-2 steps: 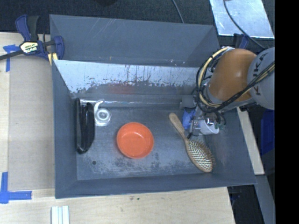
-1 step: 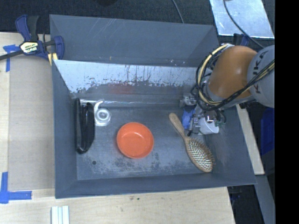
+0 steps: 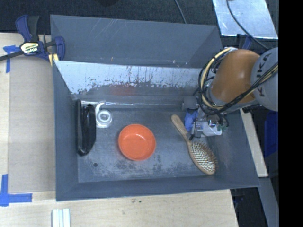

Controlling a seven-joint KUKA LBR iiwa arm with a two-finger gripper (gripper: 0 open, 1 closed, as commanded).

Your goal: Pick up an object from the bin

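Note:
A wooden hairbrush lies at the bin's right, handle pointing up-left and bristle head toward the front right corner. My gripper hangs right over the brush's neck, its tips at the handle where it meets the head. An orange bowl sits in the middle of the floor, well left of the gripper.
A black stapler-like object lies along the left wall, with a small white tape roll beside it. The arm with its orange cover and cables leans in over the right rim.

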